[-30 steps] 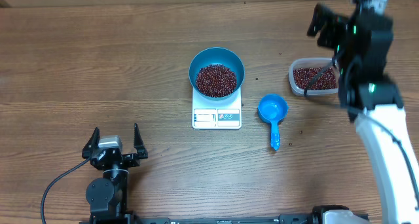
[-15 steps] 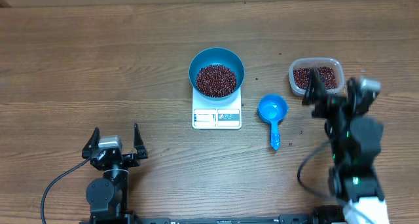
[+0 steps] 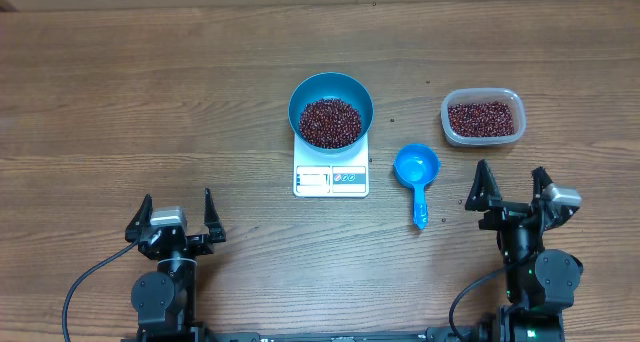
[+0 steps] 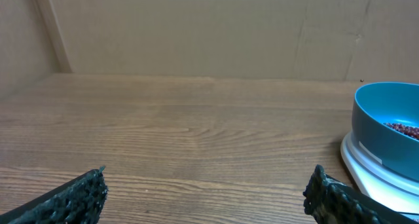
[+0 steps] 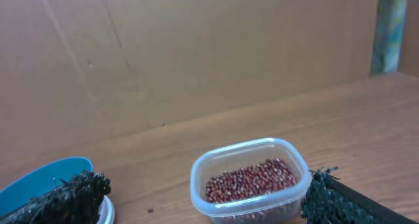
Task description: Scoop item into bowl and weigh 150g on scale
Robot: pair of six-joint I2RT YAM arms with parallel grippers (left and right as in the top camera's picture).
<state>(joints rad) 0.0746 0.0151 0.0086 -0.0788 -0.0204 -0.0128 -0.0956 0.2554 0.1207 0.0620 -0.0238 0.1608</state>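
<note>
The wooden surface (image 3: pixel 150 82) carries four items in the overhead view. The scale (image 3: pixel 331 179) sits near the centre, with its display and buttons along the edge nearest the arms; the reading is too small to make out. The blue bowl (image 3: pixel 331 83) stands on the far part of the scale, covering most of the platform. The beans (image 3: pixel 330 122) lie as a dark red-brown heap in the bottom of the bowl, well below the rim. A small blue scoop (image 3: pixel 416 168) rests on the surface just to the right of the scale, cup upward, handle pointing toward the arms, and apart from both scale and bowl. A clear rectangular tub (image 3: pixel 446 110) stands further right and a little farther back, holding a shallow layer of the same beans. A few dark specks lie loose on the surface around the scoop and tub. The left tool (image 3: pixel 178 204) is at the near left, well apart from every item, released with its fingers spread wide and nothing between them. The right tool (image 3: pixel 511 172) is at the near right, nearer than the tub and beside the scoop handle without touching it, likewise released and empty. The left wrist view shows bare surface between the fingers (image 4: pixel 72 201), with bowl and scale at the right edge. The right wrist view frames the tub between its fingers (image 5: pixel 65 198).
</note>
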